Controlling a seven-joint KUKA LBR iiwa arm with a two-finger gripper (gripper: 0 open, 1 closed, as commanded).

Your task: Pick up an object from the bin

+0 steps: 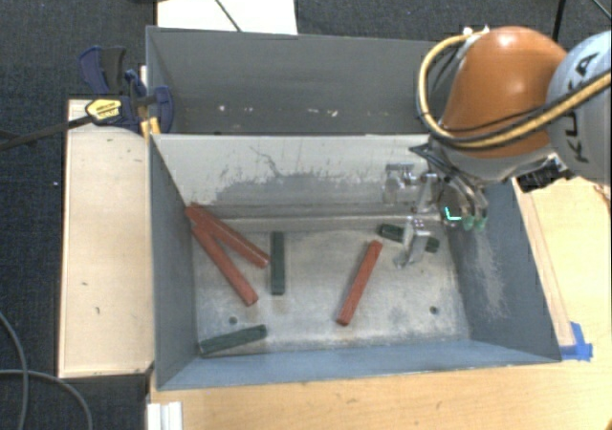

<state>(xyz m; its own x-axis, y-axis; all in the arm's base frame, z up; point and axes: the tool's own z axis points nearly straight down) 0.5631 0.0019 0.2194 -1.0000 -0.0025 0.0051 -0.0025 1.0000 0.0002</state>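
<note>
My gripper hangs low over the right part of the bin, near the back wall. A short dark green stick lies right at it; its ends poke out to the gripper's left and right and the middle is hidden under the metal. A red stick lies slanted on the bin floor just below and left of the gripper, apart from it.
Two long red sticks lie crossed at the left side. A dark green stick lies beside them, and another lies near the front left corner. The arm's orange cover and cables hang over the bin's right rear corner.
</note>
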